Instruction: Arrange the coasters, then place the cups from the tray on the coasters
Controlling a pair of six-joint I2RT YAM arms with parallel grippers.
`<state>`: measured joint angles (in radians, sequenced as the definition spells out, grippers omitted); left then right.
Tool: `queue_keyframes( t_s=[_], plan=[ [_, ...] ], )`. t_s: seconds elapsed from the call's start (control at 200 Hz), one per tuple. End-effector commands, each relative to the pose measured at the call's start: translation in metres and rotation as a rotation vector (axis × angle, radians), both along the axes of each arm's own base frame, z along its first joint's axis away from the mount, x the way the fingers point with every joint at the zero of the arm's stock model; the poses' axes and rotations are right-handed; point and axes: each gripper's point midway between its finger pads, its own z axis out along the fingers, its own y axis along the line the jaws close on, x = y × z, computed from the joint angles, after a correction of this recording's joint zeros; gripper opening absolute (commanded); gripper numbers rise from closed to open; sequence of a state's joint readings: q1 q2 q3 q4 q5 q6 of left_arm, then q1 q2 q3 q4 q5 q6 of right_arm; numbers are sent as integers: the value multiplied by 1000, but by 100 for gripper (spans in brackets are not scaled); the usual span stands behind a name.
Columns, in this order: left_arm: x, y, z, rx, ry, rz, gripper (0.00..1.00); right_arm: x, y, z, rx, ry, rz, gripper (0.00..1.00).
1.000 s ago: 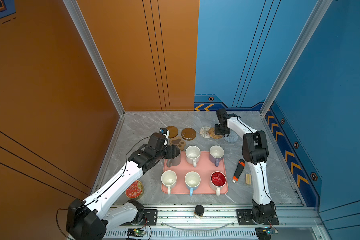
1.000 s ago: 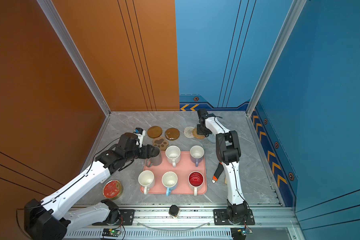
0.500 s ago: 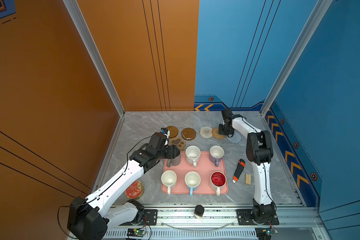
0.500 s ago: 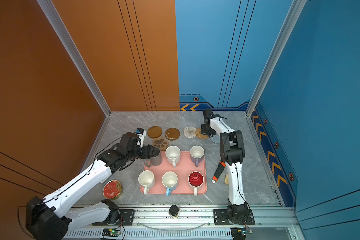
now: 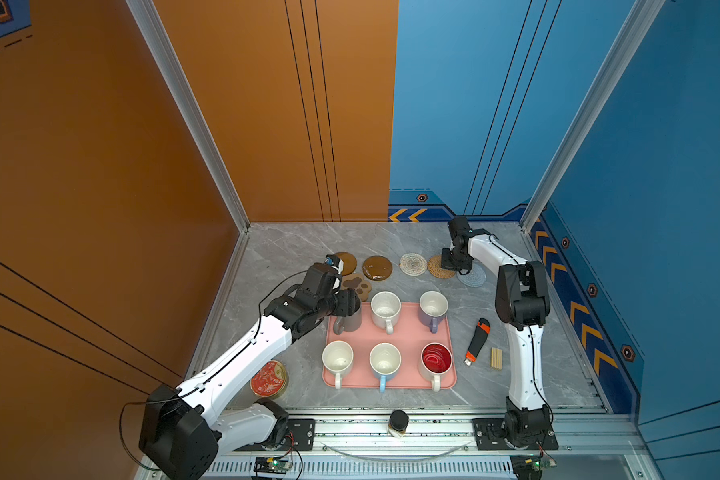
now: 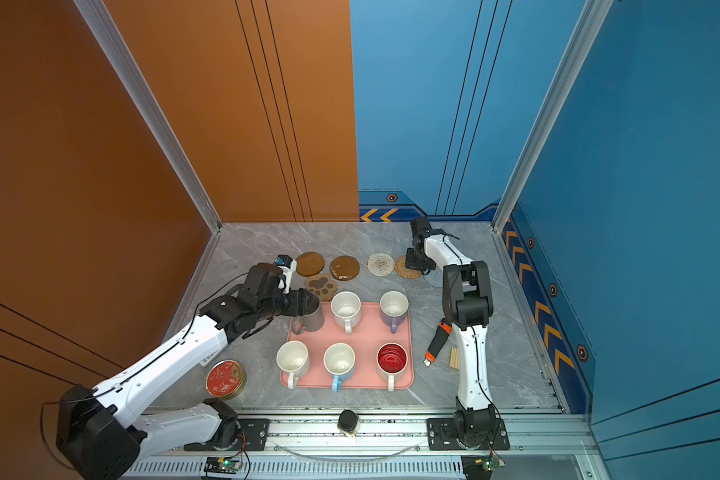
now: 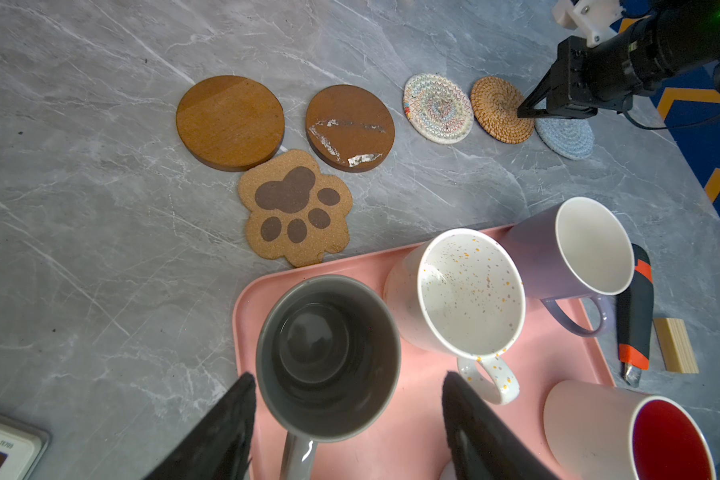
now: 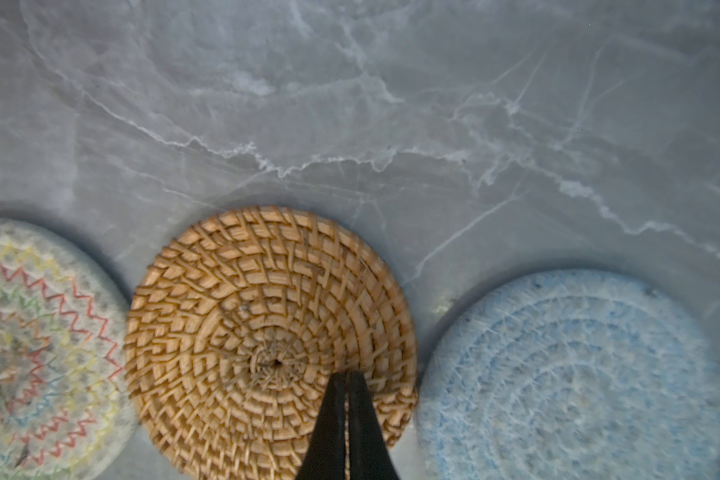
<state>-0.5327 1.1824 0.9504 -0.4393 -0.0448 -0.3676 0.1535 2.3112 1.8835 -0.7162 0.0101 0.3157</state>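
Note:
Six coasters lie behind the pink tray (image 5: 408, 332): two brown discs (image 5: 345, 262) (image 5: 377, 267), a paw shape (image 7: 296, 208), a white woven round (image 5: 413, 264), a tan rattan round (image 8: 267, 332) and a grey-blue round (image 8: 570, 374). Six cups stand on the tray: grey (image 7: 329, 357), speckled cream (image 7: 470, 291), lavender (image 7: 591, 245), white (image 5: 337, 357), light blue (image 5: 385, 358), and white with red inside (image 5: 436, 358). My left gripper (image 7: 348, 376) is open and is held above the grey cup. My right gripper (image 8: 347, 374) is shut, with its tips over the rattan coaster.
A round red-topped tin (image 5: 269, 378) sits left of the tray. To the tray's right lie a black and orange knife (image 5: 476, 340) and a small wooden block (image 5: 496, 358). A dark jar (image 5: 398, 420) stands on the front rail. A white scale corner (image 7: 1, 449) shows in the left wrist view.
My right gripper has shifted a little to the right along the back row of coasters, still shut. The left arm has hardly moved at the grey cup.

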Motion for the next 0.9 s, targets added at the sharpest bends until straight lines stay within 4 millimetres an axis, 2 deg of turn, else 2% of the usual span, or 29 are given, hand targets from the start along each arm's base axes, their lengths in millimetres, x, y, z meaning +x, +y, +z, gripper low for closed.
queue_keyframes(
  t_s=[0.0,0.23,0.531,0.636,0.661,0.896],
  plan=[
    [-2,-3,10,-7,-13,-8,72,-4,-11,-1,6,16,-28,0],
    [-1,-3,13,-10,-20,-5,72,-5,-16,-1,10,17,-32,0],
    [1,-6,17,-15,-25,-12,72,-2,-14,14,29,-12,-27,0],
    [2,-7,18,-15,-29,-16,72,1,-6,27,61,-42,-16,0],
    [2,-7,19,-15,-28,-16,72,2,-4,32,66,-53,-13,4],
    [3,-10,18,-14,-27,-20,71,13,26,83,152,-185,24,11]
  ],
)
